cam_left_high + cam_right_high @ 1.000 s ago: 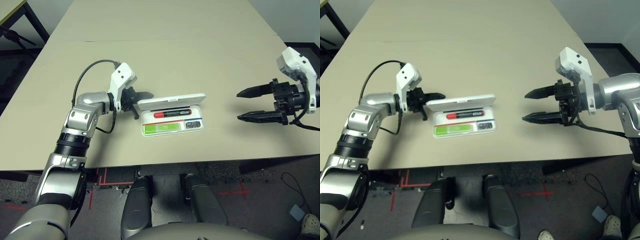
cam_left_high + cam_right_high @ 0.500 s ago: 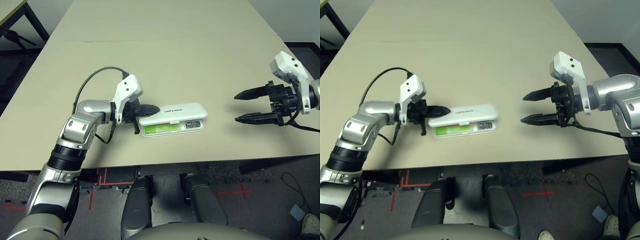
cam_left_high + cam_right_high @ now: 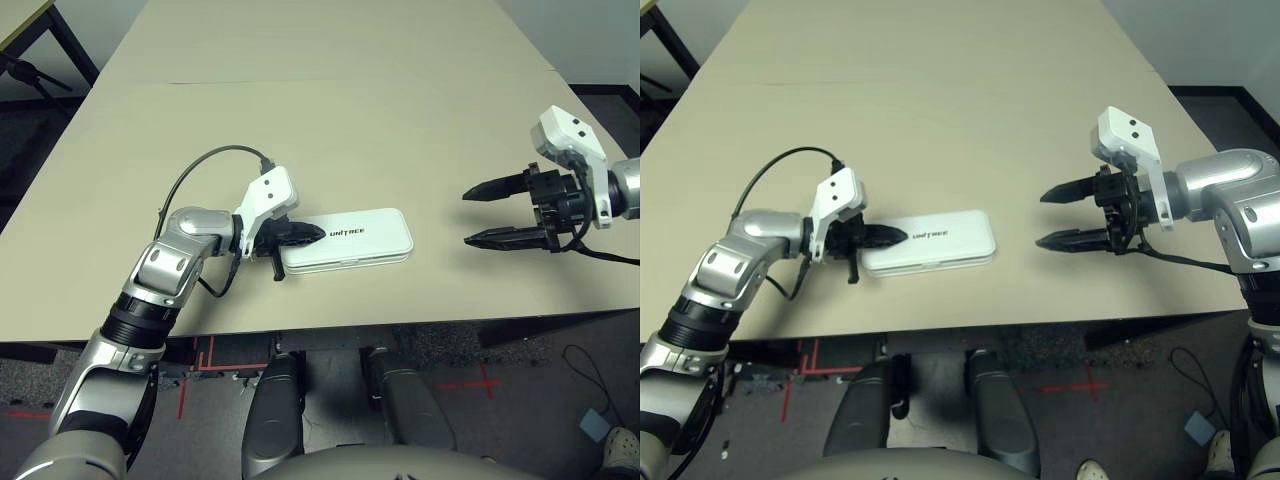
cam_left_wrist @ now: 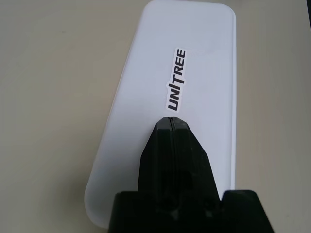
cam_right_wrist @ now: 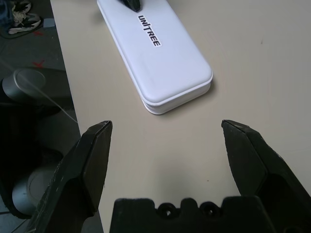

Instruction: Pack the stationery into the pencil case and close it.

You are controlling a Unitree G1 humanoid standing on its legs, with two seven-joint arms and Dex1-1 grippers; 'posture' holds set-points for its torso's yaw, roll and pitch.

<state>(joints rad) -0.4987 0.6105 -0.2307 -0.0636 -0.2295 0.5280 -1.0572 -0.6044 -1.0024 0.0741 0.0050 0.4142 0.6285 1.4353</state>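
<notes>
The white pencil case [image 3: 360, 239] lies flat on the table near its front edge, lid down, with dark "UNITREE" lettering [image 4: 176, 79] facing up. The stationery is hidden. My left gripper [image 3: 314, 234] is shut, and its black fingertips rest on the lid at the case's left end; the left wrist view shows the joined fingertips [image 4: 171, 141] lying on the white lid. My right gripper [image 3: 474, 214] hangs open well to the right of the case, fingers pointing toward it, holding nothing. The closed case [image 5: 155, 53] lies beyond its spread fingers in the right wrist view.
The tan table [image 3: 330, 110] stretches far back behind the case, with a seam across it. The front edge runs just below the case. A black cable [image 3: 190, 175] loops over my left forearm. Dark floor lies beyond the table's right edge.
The lid has come down from upright to flat on the case, covering the stationery. My left gripper moved right onto the lid. My right gripper shifted slightly left.
</notes>
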